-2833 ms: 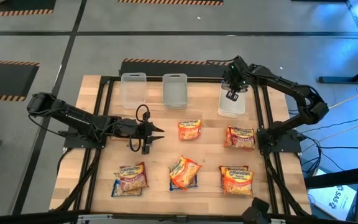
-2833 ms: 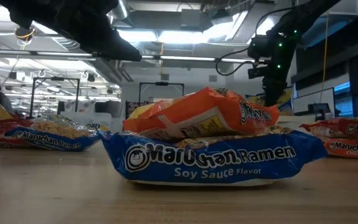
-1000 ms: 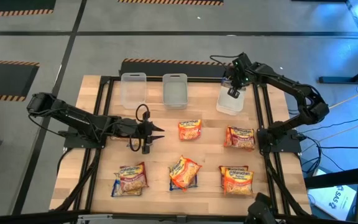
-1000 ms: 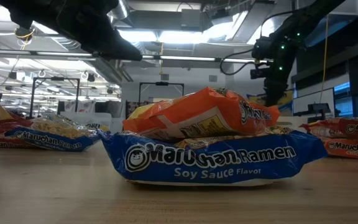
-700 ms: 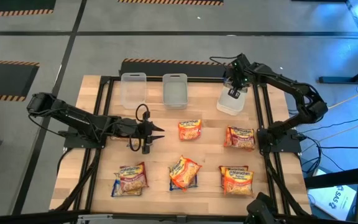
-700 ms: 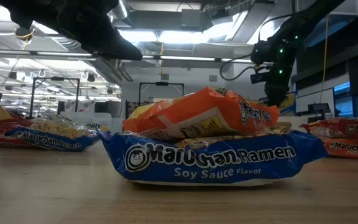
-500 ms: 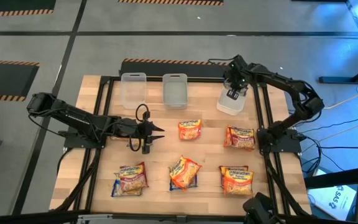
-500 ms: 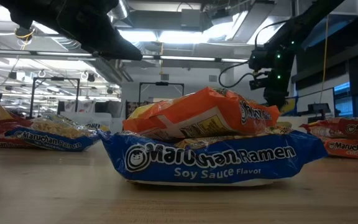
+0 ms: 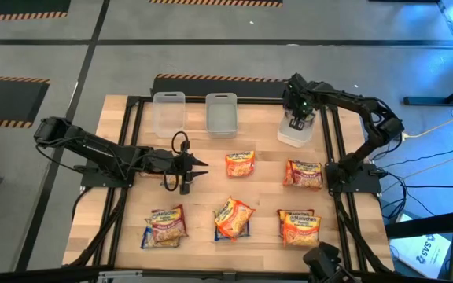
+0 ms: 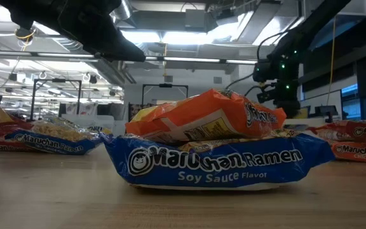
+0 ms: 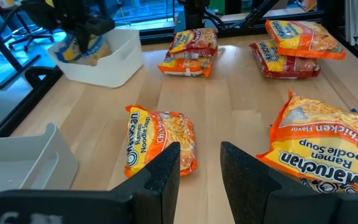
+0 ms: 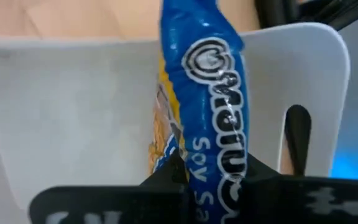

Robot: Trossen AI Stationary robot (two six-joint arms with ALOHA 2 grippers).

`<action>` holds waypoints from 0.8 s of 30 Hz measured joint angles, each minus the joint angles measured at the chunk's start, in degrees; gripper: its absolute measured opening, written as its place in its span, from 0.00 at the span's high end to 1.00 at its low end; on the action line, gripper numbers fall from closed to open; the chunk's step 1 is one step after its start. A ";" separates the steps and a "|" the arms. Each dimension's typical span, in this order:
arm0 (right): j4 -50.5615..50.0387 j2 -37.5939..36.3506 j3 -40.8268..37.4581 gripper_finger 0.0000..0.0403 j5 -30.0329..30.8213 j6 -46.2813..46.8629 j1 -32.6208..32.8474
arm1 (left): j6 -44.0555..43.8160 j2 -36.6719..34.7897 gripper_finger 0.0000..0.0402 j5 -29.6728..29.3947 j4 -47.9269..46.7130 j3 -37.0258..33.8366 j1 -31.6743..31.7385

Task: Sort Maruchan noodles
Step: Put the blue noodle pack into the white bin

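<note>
Right gripper [image 9: 297, 119]: over the rightmost clear tub [image 9: 293, 138] at the table's far right corner; fingers pressed together on a blue-and-yellow soy sauce packet [image 12: 207, 93], which hangs edge-down between them inside the tub's white walls.

Left gripper [image 9: 198, 166]: hovering near mid-table, beside the lone orange packet [image 9: 240, 163]; fingers [image 11: 164, 177] parallel with a narrow gap, gripping nothing; this arm waits.

Other tubs: 2 more clear tubs on the far edge, the left tub [image 9: 168, 113] and the middle tub [image 9: 221, 113]; both look unfilled from above.

Noodles left on the table: 6 spots; the lone orange packet in the centre; a red pile [image 9: 304, 174] to its right; more packets under the left arm; across the near row a blue-edged pile [image 9: 164, 224], an orange-on-blue stack [image 9: 233, 217] and a red stack [image 9: 299, 226]; the low view shows the middle stack is an orange packet [image 10: 202, 117] lying on a blue soy sauce packet [image 10: 215, 164].

Step in hand: dropping the blue packet into the rightmost tub; sorting looks barely begun.

Doing it well: keep the packet clear of the tub's rim and handle slot; lower until its hanging edge is near the floor of the tub, then part the fingers so it falls flat rather than standing on edge against a wall; lift straight up so the crinkly wrapper does not drag out with a finger.

Risk: a packet leaning upright would take space later blue packets need.
</note>
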 joint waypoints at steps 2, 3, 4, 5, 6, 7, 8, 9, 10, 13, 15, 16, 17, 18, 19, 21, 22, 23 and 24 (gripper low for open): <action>1.86 -0.20 0.30 0.94 0.09 -1.75 0.00 | 0.02 0.00 0.73 0.00 0.00 0.00 -0.02; 2.37 -0.20 0.33 0.94 0.11 -2.42 0.00 | 0.02 0.00 0.73 0.00 0.00 0.00 -0.02; 2.45 -0.20 0.31 0.94 0.13 -2.86 0.00 | 0.02 0.00 0.73 0.00 0.00 0.00 0.00; 2.60 -0.20 0.29 0.94 0.12 -3.60 0.00 | 0.02 0.00 0.73 0.00 0.00 0.00 -0.01; 2.99 -0.20 0.28 0.94 0.10 -4.05 0.00 | 0.02 0.00 0.73 0.00 0.01 0.00 -0.01; 3.58 -0.20 0.28 0.94 0.01 -4.07 0.00 | 0.02 0.00 0.73 0.00 0.07 0.00 -0.02; 4.14 -0.20 0.28 0.94 -0.17 -4.07 0.00 | 0.02 0.00 0.73 0.00 0.18 0.00 -0.01; 4.58 -0.20 0.28 0.94 -0.73 -4.13 0.00 | 0.02 0.00 0.73 0.00 0.35 0.00 0.00; 4.95 -0.20 0.28 0.94 -1.37 -4.43 0.00 | 0.02 0.02 0.73 0.02 0.53 0.00 0.00; 5.68 -0.20 0.28 0.89 -2.86 -6.57 0.00 | 0.04 0.02 0.73 0.00 0.84 0.00 -0.01; 6.14 -0.20 0.28 0.84 -3.08 -6.90 0.06 | 0.04 0.02 0.73 0.02 1.11 0.00 -0.02; 6.70 -0.20 0.28 0.80 -2.78 -6.98 0.07 | 0.04 0.02 0.73 0.02 1.17 0.00 -0.02; 7.28 -0.20 0.28 0.77 -2.21 -7.04 0.07 | 0.04 0.02 0.73 0.02 1.23 0.00 -0.01; 7.73 -0.20 0.28 0.73 -1.30 -7.12 0.07 | 0.04 0.02 0.73 0.02 1.34 0.00 -0.02; 8.35 -0.20 0.28 0.69 -0.15 -7.22 0.07 | 0.04 0.02 0.73 0.02 1.38 0.00 -0.02; 9.82 -0.21 0.28 0.63 3.25 -7.27 0.07 | 0.04 0.02 0.73 0.02 1.36 0.00 -0.01; 10.35 -0.22 0.28 0.60 4.73 -7.01 0.07 | 0.04 0.02 0.73 0.02 1.37 0.00 0.00; 10.73 -0.22 0.31 0.57 5.73 -6.70 0.07 | 0.07 0.02 0.73 0.02 1.36 0.00 -0.01; 11.10 -0.22 0.31 0.55 6.37 -6.49 0.07 | 0.07 0.02 0.73 0.02 1.37 0.00 -0.02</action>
